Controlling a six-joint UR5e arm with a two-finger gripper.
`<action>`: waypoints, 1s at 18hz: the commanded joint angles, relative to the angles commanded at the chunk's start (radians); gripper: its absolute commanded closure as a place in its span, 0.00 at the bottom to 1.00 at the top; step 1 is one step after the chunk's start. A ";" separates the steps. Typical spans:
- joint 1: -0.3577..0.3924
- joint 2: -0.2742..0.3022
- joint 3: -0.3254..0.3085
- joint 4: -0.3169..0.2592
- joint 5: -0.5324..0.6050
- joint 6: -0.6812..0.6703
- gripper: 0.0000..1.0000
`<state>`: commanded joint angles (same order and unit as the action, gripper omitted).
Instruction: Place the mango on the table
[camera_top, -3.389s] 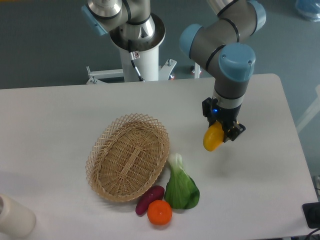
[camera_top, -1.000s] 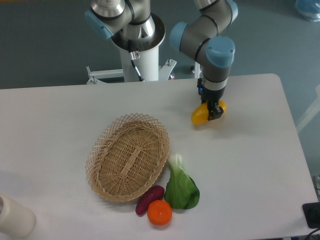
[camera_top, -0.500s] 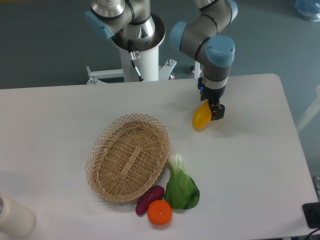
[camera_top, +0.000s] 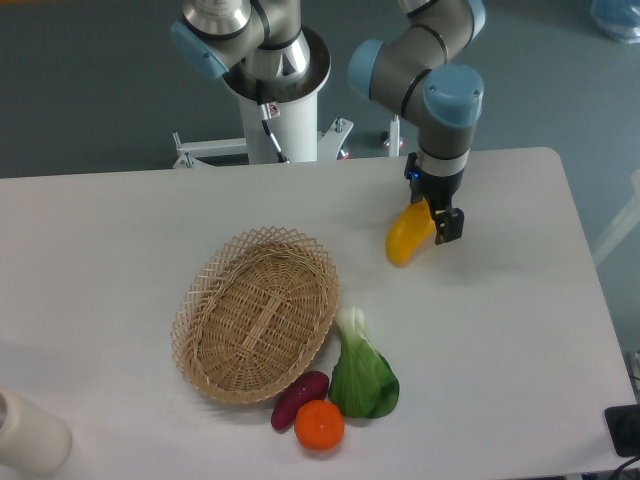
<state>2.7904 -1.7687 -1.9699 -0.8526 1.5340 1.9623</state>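
Observation:
The mango is yellow with an orange tinge at its upper end and lies tilted on the white table, right of the basket. My gripper hangs at the mango's upper end, its dark fingers low over the table. The jaws look open, with the fruit's upper end still between them. Whether a finger still touches the mango's tip is unclear.
An oval wicker basket stands at the table's middle left. At its lower right lie a purple vegetable, a round orange fruit and a green bok choy. A white cylinder sits at the front left corner.
The arm carried the mango down and back, set it down on the table, and the fruit tilted over. In the last half second the gripper shifted right while the mango stayed put.

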 joint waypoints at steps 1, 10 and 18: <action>-0.003 0.000 0.031 -0.031 -0.006 -0.029 0.00; -0.072 -0.092 0.319 -0.322 0.023 -0.218 0.00; -0.110 -0.141 0.402 -0.342 0.034 -0.227 0.00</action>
<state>2.6799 -1.9098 -1.5677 -1.1950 1.5677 1.7350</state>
